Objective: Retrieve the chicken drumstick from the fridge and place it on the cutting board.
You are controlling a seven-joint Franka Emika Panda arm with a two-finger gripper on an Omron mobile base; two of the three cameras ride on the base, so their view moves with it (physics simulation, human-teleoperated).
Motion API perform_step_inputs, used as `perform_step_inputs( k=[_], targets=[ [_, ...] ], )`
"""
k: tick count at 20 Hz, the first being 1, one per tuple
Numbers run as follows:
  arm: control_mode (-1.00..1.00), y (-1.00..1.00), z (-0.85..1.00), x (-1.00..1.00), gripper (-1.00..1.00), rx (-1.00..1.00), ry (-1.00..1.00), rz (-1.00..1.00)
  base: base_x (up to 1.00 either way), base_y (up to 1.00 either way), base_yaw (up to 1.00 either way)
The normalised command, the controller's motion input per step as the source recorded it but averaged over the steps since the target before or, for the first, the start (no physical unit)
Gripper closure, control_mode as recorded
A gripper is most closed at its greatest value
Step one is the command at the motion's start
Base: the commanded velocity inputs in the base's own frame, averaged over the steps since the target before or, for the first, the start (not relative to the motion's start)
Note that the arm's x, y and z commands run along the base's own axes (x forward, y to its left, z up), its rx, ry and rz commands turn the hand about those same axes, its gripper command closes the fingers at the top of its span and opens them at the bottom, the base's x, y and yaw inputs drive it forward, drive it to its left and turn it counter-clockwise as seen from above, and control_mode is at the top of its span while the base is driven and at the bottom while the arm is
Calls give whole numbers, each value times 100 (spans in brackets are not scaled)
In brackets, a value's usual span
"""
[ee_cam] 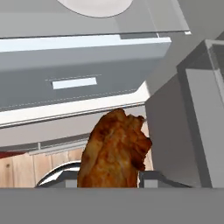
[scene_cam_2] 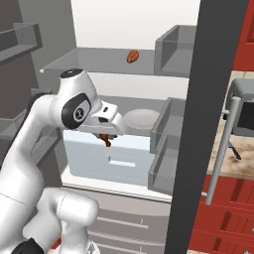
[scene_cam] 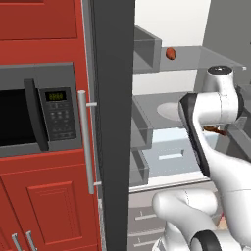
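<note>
My gripper (ee_cam: 111,179) is shut on the chicken drumstick (ee_cam: 116,153), a reddish-brown piece that sticks up between the fingertips (ee_cam: 152,178). In the right base view the gripper (scene_cam_2: 105,140) hangs in front of the open fridge (scene_cam_2: 119,74), level with the pale drawer (scene_cam_2: 119,158), with the drumstick (scene_cam_2: 104,139) just under the hand. The left base view shows a sliver of the drumstick (scene_cam: 214,129) behind my forearm. The fridge door (scene_cam: 113,122) stands open with its silver handle (scene_cam: 86,142). The cutting board is out of view.
An orange-brown lump (scene_cam_2: 132,56) lies on the upper glass shelf, a pale plate (scene_cam_2: 141,118) on the shelf below. Grey door bins (scene_cam_2: 166,129) jut out to the right of my hand. A microwave (scene_cam: 34,112) sits among red cabinets (scene_cam: 44,206).
</note>
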Motion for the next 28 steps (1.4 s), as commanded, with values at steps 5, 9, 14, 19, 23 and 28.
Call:
perform_step_inputs(
  k=[5, 9, 14, 19, 23, 28],
  targets=[
    [-100, 8, -21, -11, 100, 16, 2, 1, 0, 0, 0],
    [-100, 21, -34, -15, 100, 14, -2, 0, 0, 0, 0],
    [-100, 22, -18, -32, 100, 3, 0, 0, 0, 0, 0],
    [-100, 24, 0, -28, 100, 0, 0, 0, 0, 0, 0],
    [-100, 13, 0, -4, 100, -2, 0, 0, 0, 0, 0],
    [-100, 1, -15, 0, 100, 0, 0, 0, 0, 0, 0]
  ],
)
